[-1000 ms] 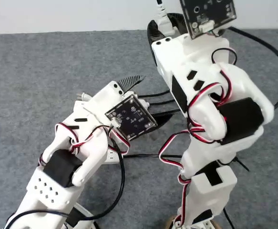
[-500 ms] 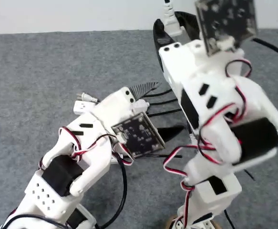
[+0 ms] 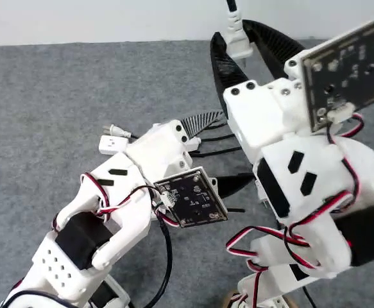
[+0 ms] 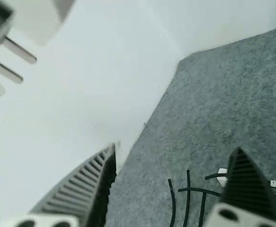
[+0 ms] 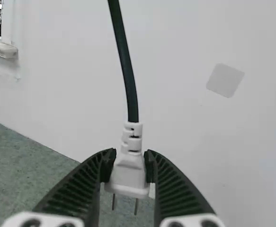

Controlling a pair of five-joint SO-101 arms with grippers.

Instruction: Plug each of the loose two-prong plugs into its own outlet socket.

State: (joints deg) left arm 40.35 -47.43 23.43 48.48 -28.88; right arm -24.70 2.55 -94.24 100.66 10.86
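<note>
The right gripper [image 5: 128, 155] was shut on the sides of a white plug [image 5: 128, 177], up at the top middle of the high view. The left gripper [image 4: 173, 163] was wide open and held nothing. The plug looked light and hard, its black cord [image 5: 123, 56] bendy, so holding the body seemed best. What looked like a white socket [image 3: 111, 144] lay at middle left on the grey mat [image 3: 45, 96].

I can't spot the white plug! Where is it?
The white plug is raised near the high view's top edge, pinched in the right gripper, close to the wall.
</note>
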